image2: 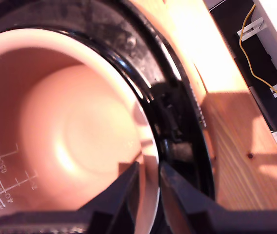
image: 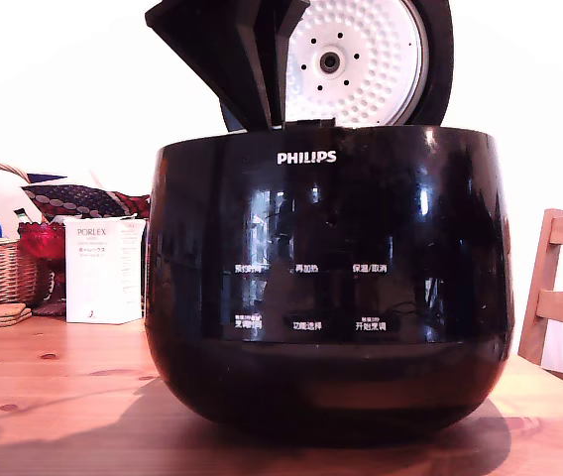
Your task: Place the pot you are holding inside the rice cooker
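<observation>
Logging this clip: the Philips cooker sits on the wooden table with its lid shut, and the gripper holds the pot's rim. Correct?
Not quite. The rice cooker has its lid raised open, as the exterior view shows. The rest stands: wooden table, and in the wrist view the gripper pinches the pot rim.

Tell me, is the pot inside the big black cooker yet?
Nearly. Looks done: the round metal pot with the pinkish-lit inside sits within the rim of the large glossy black PHILIPS rice cooker, and none of it shows above the body in the exterior view. The round lid stands open. In hand: the gripper pinches the pot's rim. Left: let go and lift away.
</observation>
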